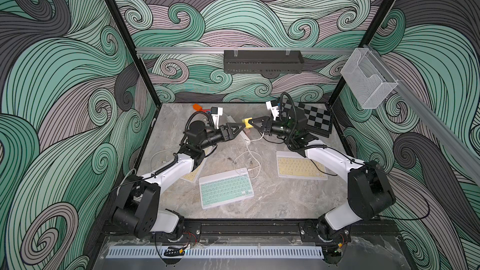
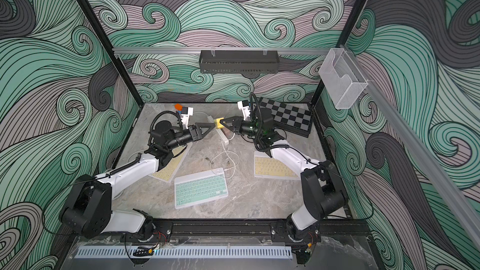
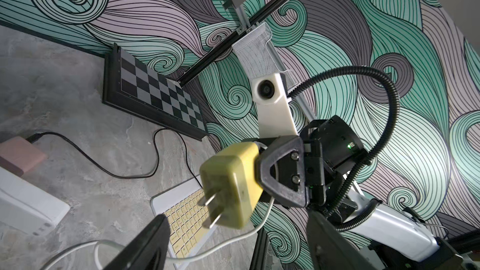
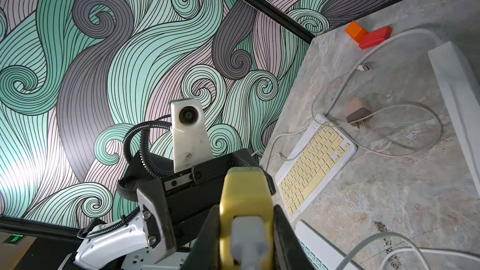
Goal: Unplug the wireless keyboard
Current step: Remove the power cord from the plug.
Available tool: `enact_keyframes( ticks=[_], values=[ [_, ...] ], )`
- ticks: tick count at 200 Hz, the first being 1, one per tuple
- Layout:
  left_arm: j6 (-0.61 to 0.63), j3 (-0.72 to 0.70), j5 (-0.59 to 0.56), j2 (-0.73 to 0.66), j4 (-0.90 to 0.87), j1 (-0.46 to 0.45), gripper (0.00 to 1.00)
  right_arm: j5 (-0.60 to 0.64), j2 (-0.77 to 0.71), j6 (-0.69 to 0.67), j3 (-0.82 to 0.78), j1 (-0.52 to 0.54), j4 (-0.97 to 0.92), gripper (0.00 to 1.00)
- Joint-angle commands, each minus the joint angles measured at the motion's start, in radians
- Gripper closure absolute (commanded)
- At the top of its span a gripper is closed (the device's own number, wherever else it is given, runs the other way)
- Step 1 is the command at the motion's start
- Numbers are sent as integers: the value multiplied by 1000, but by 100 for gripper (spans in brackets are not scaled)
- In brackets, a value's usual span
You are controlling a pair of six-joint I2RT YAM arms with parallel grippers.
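Observation:
The mint-green wireless keyboard (image 1: 226, 188) (image 2: 201, 188) lies at the table's front centre. A white cable (image 1: 249, 157) is plugged into its far right corner and loops back to a yellow charger (image 1: 248, 122) (image 2: 219, 123). My right gripper (image 1: 251, 123) (image 4: 245, 211) is shut on this charger (image 4: 245, 198), which hangs in the air above the table. Its prongs are bare in the left wrist view (image 3: 231, 185). My left gripper (image 1: 242, 126) (image 3: 236, 229) stands open just left of the charger, its fingers on either side without touching it.
Two yellow keyboards lie on the table, one at the right (image 1: 300, 166), one under my left arm (image 1: 192, 175). A chessboard (image 1: 309, 118) leans at the back right. A pink charger (image 3: 18, 154) with a black cable sits in the strip. Orange and red blocks (image 4: 368, 35) lie at the back left.

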Motion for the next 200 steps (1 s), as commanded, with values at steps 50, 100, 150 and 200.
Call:
enact_keyframes(
  ticks=[50, 100, 150, 200],
  values=[
    [-60, 42, 39, 73, 97, -20, 29, 13, 35, 67, -3, 19, 110, 100],
    [-62, 53, 30, 76, 104, -23, 40, 2, 49, 81, -5, 27, 133, 100],
    [-89, 70, 25, 107, 135, -22, 50, -6, 56, 91, -11, 30, 151, 100],
    [-103, 76, 12, 114, 140, -21, 77, -13, 64, 99, -15, 31, 167, 100]
  ],
)
